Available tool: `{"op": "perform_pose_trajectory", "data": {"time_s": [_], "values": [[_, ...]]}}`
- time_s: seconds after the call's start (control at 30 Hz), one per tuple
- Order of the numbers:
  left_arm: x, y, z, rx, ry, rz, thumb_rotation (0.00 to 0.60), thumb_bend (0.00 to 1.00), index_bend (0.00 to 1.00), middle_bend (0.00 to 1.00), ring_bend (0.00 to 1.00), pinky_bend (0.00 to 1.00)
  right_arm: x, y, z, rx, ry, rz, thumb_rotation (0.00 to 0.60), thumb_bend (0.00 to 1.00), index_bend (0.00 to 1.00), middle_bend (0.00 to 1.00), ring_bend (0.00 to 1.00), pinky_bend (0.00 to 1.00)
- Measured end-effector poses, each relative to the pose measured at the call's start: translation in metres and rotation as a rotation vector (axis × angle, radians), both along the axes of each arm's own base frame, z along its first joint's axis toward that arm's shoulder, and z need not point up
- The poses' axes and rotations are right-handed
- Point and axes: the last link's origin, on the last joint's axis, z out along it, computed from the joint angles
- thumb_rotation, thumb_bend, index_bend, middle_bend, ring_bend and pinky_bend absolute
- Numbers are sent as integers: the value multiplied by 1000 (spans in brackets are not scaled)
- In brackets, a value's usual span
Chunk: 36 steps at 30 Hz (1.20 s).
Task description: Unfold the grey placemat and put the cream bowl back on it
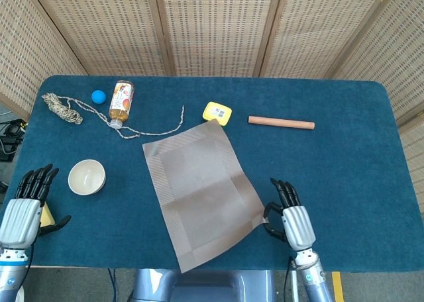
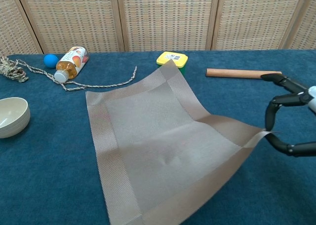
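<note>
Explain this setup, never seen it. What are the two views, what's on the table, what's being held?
It is a two-armed robot with humanlike fingers, steered remotely by a person. One picture looks down from its head, the other looks forward from its chest.

The right robot hand pinches a corner of the grey woven placemat, which lies unfolded and skewed, that corner lifted slightly off the blue cloth-covered table. The left robot hand hangs at the table's near edge, holding nothing, fingers apart.

Also on the table: a cream round bowl left of the mat, a coil of twine, a small blue ball, a lying juice bottle, a yellow-lidded container and a wooden dowel.
</note>
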Motion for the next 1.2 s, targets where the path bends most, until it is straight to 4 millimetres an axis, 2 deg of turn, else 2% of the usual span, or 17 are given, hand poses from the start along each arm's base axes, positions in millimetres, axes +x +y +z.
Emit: {"op": "perform_pose_trajectory", "data": {"time_s": [0.1,0.4,0.7,0.8,0.87,0.93,1.0,1.07,1.2], "values": [[0,0,1,2,-3,1,600,16,0,0,0,0,-13,-8,10,-30,35,-33,600,587,742,132,0,0],[-2,2,0,4,4,9,600,16,0,0,0,0,-69,-48,47,-88,149,-194,600,576,744,133,0,0],[0,4,-5,-1,19,9,600,16,0,0,0,0,-115,-90,97,-155,273,-307,600,557,710,127,0,0],[1,3,-6,-4,23,6,600,16,0,0,0,0,-119,-97,104,-169,329,-314,600,503,582,53,0,0],[1,3,-7,-5,25,4,600,16,0,0,0,0,-121,-99,106,-176,364,-320,600,424,401,3,0,0],[1,3,-7,-6,27,4,600,16,0,0,0,0,-124,-98,107,-178,387,-334,600,372,259,0,0,0],[1,3,-8,-9,29,3,600,16,0,0,0,0,-126,-94,106,-174,385,-352,600,337,158,0,0,0],[1,3,-9,-13,30,0,600,16,0,0,0,0,-128,-88,105,-167,364,-368,600,308,92,0,0,0],[3,4,-11,-22,31,-7,600,17,0,0,0,0,-129,-74,108,-171,301,-389,600,289,72,0,0,0]]}}
